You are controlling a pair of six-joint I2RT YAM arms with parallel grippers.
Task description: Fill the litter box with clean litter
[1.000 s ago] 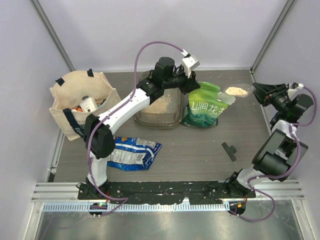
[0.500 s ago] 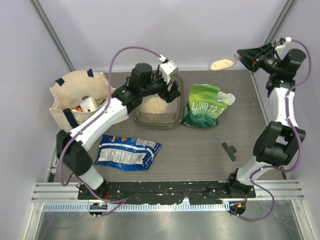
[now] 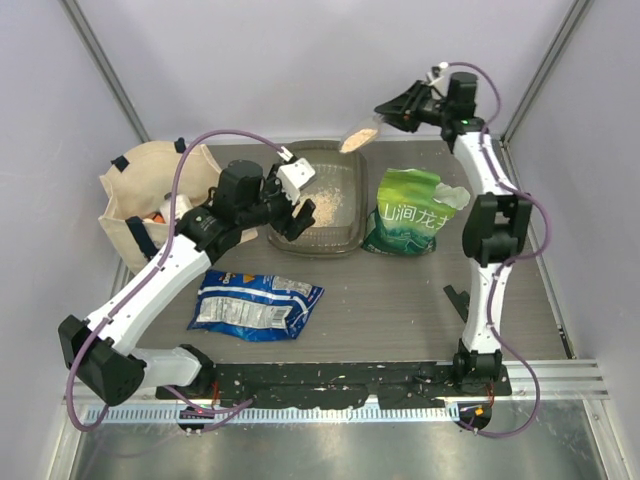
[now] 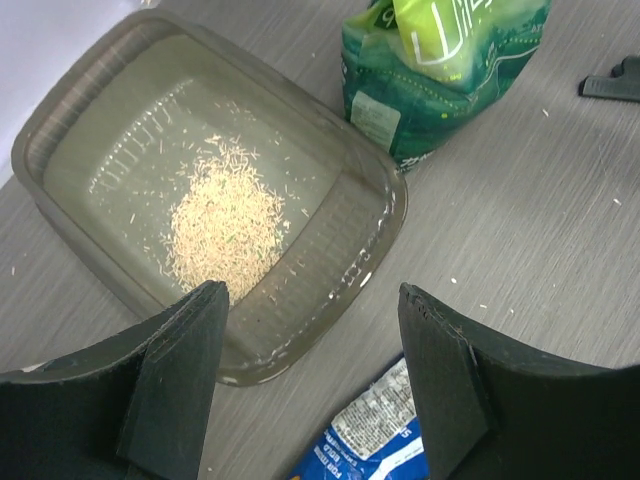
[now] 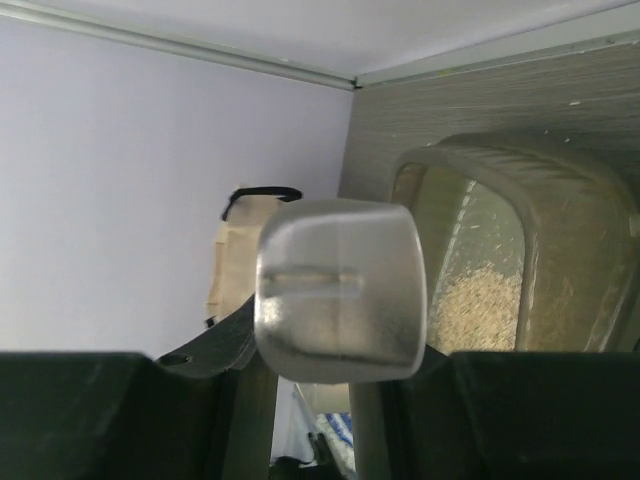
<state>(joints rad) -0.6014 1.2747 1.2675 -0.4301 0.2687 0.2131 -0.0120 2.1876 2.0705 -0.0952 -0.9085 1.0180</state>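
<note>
The litter box [image 3: 338, 238] stands at the back middle of the table, also seen in the left wrist view [image 4: 330, 215] and the right wrist view [image 5: 560, 200]. A heap of clean litter [image 4: 225, 225] lies inside it [image 5: 480, 305]. My right gripper [image 3: 387, 115] is shut on the handle of a clear scoop [image 3: 358, 135]. The scoop holds litter and tilts above the box's back right corner. From behind, the scoop [image 5: 340, 290] fills my right gripper [image 5: 340, 368]. My left gripper [image 3: 297, 212] hangs open and empty over the box's near left rim [image 4: 310, 295].
A green-and-white bag [image 3: 410, 215] stands upright right of the box, its top open. A blue packet [image 3: 255, 305] lies flat in front of the box. A beige tote bag [image 3: 160, 205] with bottles stands at the left. A small black part [image 3: 458, 300] lies at the right front.
My right arm has swung the loaded scoop from the far right to above the box. My left gripper has opened, left the green bag's top and drawn back to the box's near left side.
</note>
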